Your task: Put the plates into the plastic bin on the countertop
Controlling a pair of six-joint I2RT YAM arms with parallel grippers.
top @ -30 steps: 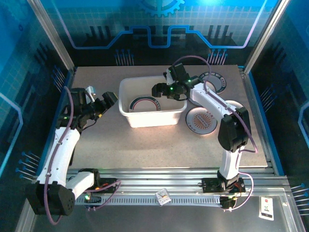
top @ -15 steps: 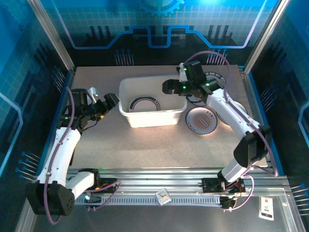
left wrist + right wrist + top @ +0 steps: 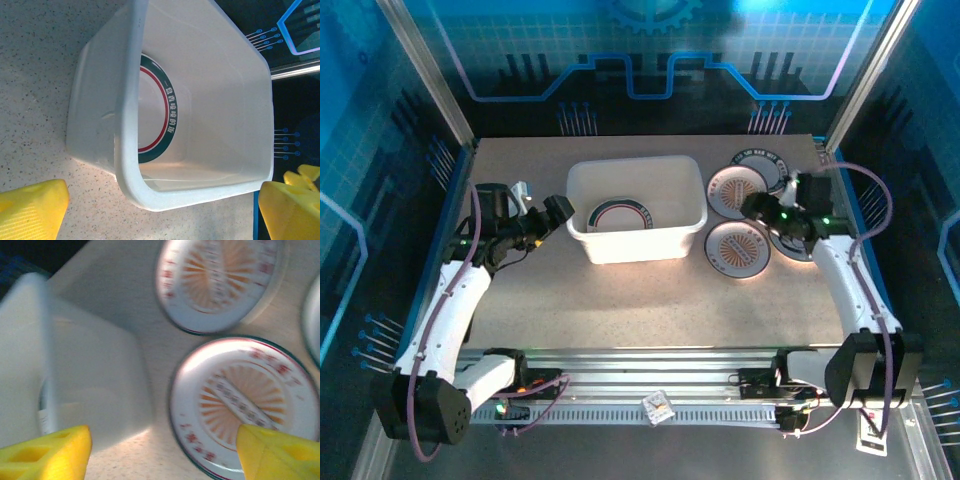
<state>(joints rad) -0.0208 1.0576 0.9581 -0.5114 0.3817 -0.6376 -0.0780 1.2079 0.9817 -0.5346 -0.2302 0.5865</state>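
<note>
The white plastic bin (image 3: 638, 246) stands mid-countertop (image 3: 650, 300) with one dark-rimmed plate (image 3: 620, 215) flat inside. In the left wrist view that plate (image 3: 161, 115) shows a green rim and red ring behind the bin's rim (image 3: 129, 125). My left gripper (image 3: 560, 212) is open just left of the bin, its jaws (image 3: 160, 217) facing the near corner. Right of the bin lie two orange-patterned plates (image 3: 738, 190) (image 3: 738, 248). My right gripper (image 3: 752, 205) hovers open between them, nothing held. The right wrist view shows both plates (image 3: 225, 285) (image 3: 245, 400) and the bin wall (image 3: 90, 385).
A dark-rimmed plate (image 3: 767, 163) lies behind the far orange one, and another plate (image 3: 798, 243) sits partly hidden under my right arm. Blue side walls and metal rails frame the countertop. Open countertop lies in front of the bin.
My right arm has swung from above the bin out to the right, over the plates beside it. My left gripper has edged closer to the bin's left side.
</note>
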